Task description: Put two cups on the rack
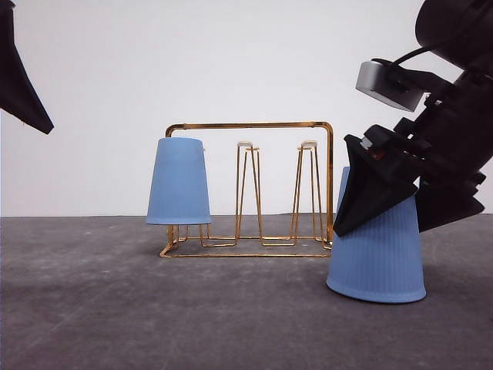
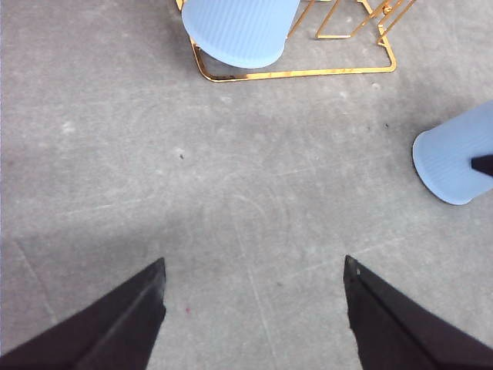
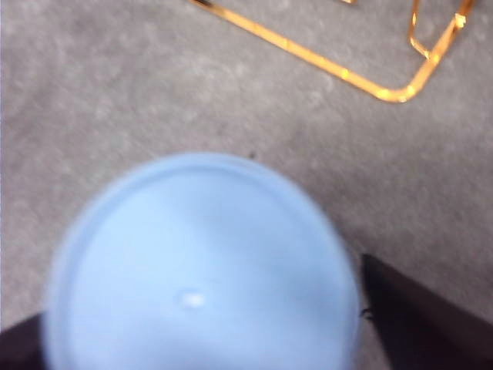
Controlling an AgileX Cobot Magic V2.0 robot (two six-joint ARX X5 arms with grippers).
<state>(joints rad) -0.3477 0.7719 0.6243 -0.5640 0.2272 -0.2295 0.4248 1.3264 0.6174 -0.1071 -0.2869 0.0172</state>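
At centre frame in the front view the gold wire rack (image 1: 250, 189) stands on the grey worktop (image 1: 115, 308), one light-blue cup (image 1: 179, 182) already upside down on its leftmost pegs. At lower right the second cup (image 1: 379, 250) sits inverted on the worktop just beside the rack; the right claw (image 1: 377, 189) straddles its upper part, though whether it is clenched cannot be told. The left claw (image 2: 254, 308) hangs released above bare worktop, prongs spread

No readable text, label or number anywhere.
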